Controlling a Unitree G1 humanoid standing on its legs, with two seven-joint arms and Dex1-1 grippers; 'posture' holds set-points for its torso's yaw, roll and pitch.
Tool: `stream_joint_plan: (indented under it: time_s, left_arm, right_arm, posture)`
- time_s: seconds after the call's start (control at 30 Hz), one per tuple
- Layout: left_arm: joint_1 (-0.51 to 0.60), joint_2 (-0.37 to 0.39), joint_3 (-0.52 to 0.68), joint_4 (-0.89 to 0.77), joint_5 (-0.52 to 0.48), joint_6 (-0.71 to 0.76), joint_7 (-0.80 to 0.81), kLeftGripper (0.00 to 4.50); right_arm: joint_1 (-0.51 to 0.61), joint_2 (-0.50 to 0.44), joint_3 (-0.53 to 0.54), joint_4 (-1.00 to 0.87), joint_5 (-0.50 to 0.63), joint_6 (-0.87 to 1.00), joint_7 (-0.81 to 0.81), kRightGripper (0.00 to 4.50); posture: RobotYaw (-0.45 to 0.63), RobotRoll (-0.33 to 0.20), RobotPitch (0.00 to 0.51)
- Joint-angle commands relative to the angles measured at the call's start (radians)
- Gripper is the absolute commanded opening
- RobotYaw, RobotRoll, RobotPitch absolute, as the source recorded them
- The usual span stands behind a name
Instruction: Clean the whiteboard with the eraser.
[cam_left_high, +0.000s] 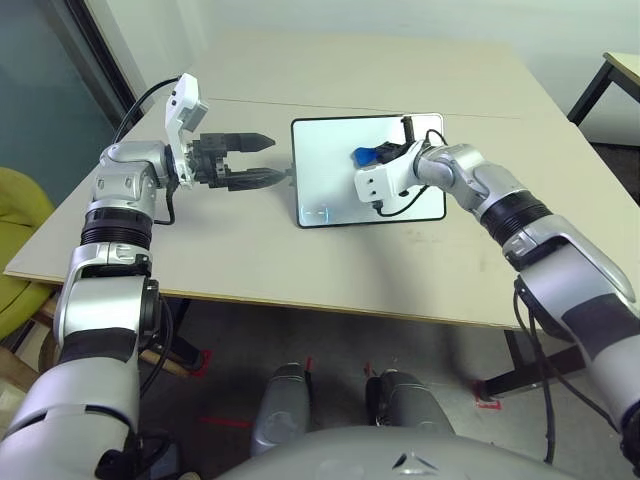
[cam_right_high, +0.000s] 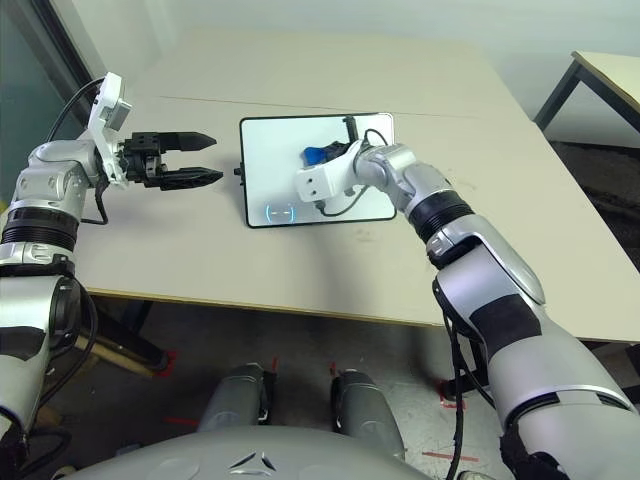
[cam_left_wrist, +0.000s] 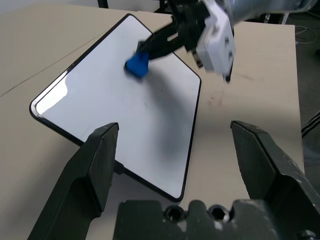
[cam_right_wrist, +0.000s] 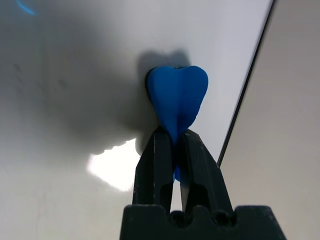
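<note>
The whiteboard (cam_left_high: 330, 185) stands propped up at a tilt on the table, white with a thin black frame and a faint circle mark (cam_right_high: 279, 212) in its near left corner. I see no red marks on it. My right gripper (cam_left_high: 374, 156) is shut on the blue eraser (cam_left_high: 364, 156) and presses it onto the board's far middle part. In the right wrist view the eraser (cam_right_wrist: 177, 97) sits on the board (cam_right_wrist: 75, 75) close to one black edge. My left gripper (cam_left_high: 278, 160) hangs open just left of the board, holding nothing, its fingers (cam_left_wrist: 100, 155) wide apart.
The beige table (cam_left_high: 400, 270) has bare room in front of the board and behind it. A yellow chair (cam_left_high: 20, 220) stands off the table's left side. Another table's corner (cam_left_high: 625, 65) shows at the far right.
</note>
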Motion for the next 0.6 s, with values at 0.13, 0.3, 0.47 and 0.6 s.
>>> stream_joint_plan:
  time_s: [0.13, 0.3, 0.47, 0.6]
  left_arm:
    - [0.007, 0.011, 0.024, -0.001, -0.002, -0.017, 0.032, 4.50]
    - [0.014, 0.020, 0.071, -0.011, -0.027, -0.020, 0.070, 4.50]
    - [0.036, 0.036, 0.117, -0.011, -0.031, -0.040, 0.120, 4.50]
    - [0.061, 0.049, 0.136, -0.021, -0.033, -0.041, 0.135, 4.50]
  right_arm:
    - [0.066, -0.018, -0.334, -0.245, 0.391, 0.307, 0.212, 0.00]
    - [0.134, -0.119, -0.500, -0.481, 0.513, 0.686, 0.252, 0.00]
    - [0.225, -0.209, -0.615, -0.624, 0.575, 1.040, 0.221, 0.00]
    - [0.340, -0.259, -0.649, -0.688, 0.588, 1.217, 0.181, 0.00]
  posture:
    - [0.17, 0.000, 0.025]
    - [0.17, 0.000, 0.034]
    - [0.16, 0.000, 0.046]
    - [0.15, 0.000, 0.056]
